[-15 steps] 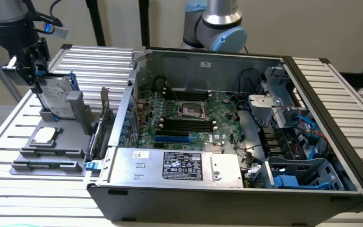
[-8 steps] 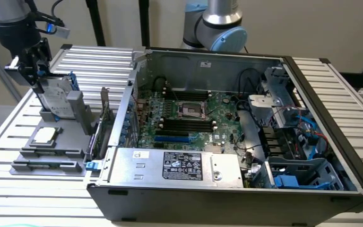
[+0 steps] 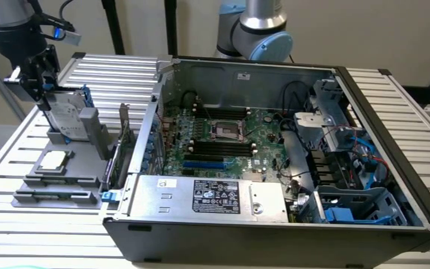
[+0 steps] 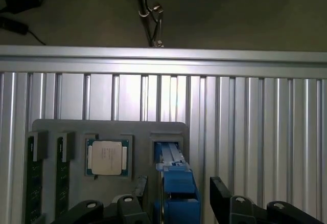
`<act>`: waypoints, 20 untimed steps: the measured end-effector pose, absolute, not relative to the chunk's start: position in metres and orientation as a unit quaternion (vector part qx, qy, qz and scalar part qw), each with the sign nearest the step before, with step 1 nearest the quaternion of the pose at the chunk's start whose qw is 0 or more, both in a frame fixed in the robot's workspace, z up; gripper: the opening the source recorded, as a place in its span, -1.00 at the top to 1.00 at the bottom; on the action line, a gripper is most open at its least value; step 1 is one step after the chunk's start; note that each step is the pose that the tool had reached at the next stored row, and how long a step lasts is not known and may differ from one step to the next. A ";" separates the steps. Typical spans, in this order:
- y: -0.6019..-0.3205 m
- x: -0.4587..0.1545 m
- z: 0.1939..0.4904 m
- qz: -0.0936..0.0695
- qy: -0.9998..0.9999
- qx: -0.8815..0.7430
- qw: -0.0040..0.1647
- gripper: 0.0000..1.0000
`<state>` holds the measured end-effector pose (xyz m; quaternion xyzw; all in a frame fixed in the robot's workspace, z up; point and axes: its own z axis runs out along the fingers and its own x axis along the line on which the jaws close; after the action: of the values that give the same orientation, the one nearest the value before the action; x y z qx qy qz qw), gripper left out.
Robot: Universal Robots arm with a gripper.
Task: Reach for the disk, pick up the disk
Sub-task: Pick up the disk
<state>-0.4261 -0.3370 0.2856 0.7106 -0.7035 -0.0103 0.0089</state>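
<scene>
The disk (image 3: 67,114) stands on edge in a slot of the grey tray (image 3: 58,188), on the exterior view's left. It is silver-grey with a white label and a blue carrier. My gripper (image 3: 45,100) hangs right over its top edge, open. In the wrist view the blue carrier edge of the disk (image 4: 176,180) runs between my two black fingers (image 4: 220,196), one on each side, apart from it. Nothing is held.
A small square chip (image 3: 54,160) and memory sticks (image 4: 33,175) lie in the same tray. An open computer case (image 3: 275,157) with a silver box (image 3: 215,196) stands to the exterior view's right. The ribbed metal table (image 4: 245,111) ends close beyond the tray.
</scene>
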 end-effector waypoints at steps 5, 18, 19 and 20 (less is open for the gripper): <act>-0.337 -0.426 0.286 -0.010 -0.703 0.711 0.009 -0.03; -0.337 -0.425 0.286 -0.011 -0.703 0.711 0.010 0.11; -0.337 -0.425 0.286 -0.011 -0.703 0.711 0.010 0.11; -0.337 -0.425 0.286 -0.011 -0.703 0.711 0.010 0.11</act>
<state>-0.4250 -0.3374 0.2858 0.7106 -0.7034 -0.0113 0.0099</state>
